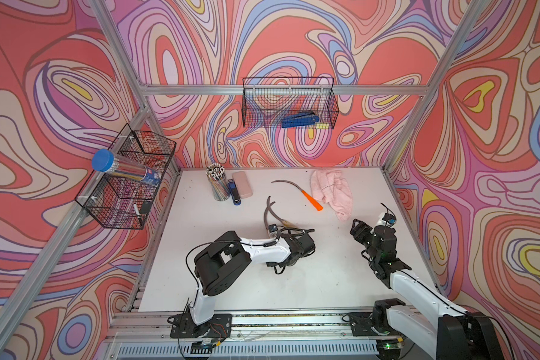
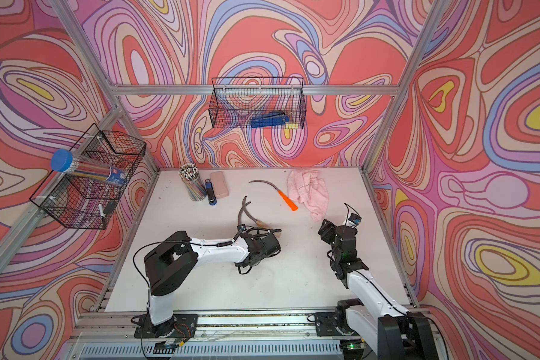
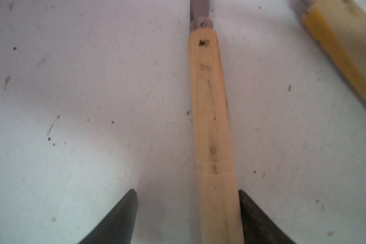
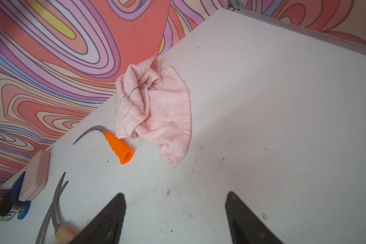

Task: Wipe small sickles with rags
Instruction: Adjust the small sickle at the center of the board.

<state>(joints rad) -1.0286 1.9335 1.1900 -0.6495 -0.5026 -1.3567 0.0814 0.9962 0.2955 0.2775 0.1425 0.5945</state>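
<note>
Sickles, three in all, lie on a white table [image 1: 247, 280]. The orange sickle [image 1: 296, 190] is toward the back, its handle slanting forward. Just beside that handle, perhaps touching it, sits the rag [image 1: 332, 193], a crumpled pale pink cloth near the back right corner.

Nearer the middle lie two sickles with pale wooden handles, their dark curved blades close together and seeming to cross. The first wooden sickle [image 3: 211, 126] has its handle flat on the table between the jaws of the left gripper [image 3: 187, 194]. The jaws are partly open around the handle. One finger [image 3: 254, 215] touches its side, while the other finger [image 3: 118, 217] stands apart with bare table between. The second wooden sickle [image 3: 344, 50] lies just beside the first, untouched.

The right gripper [image 4: 175, 194] hovers over bare table with its jaws wide and nothing between them. It points toward the rag and is near the rag's front end without touching it.

At the back left stand a cup of pencils [image 1: 218, 184], a blue stapler [image 1: 235, 194] and a smooth pink case [image 1: 242, 184], all close together. A wire basket [image 1: 253, 103] on the back wall holds a blue tool [image 1: 300, 119]. A second basket [image 1: 113, 208] on the left wall holds a clear tube [image 1: 128, 170] with a blue cap.
</note>
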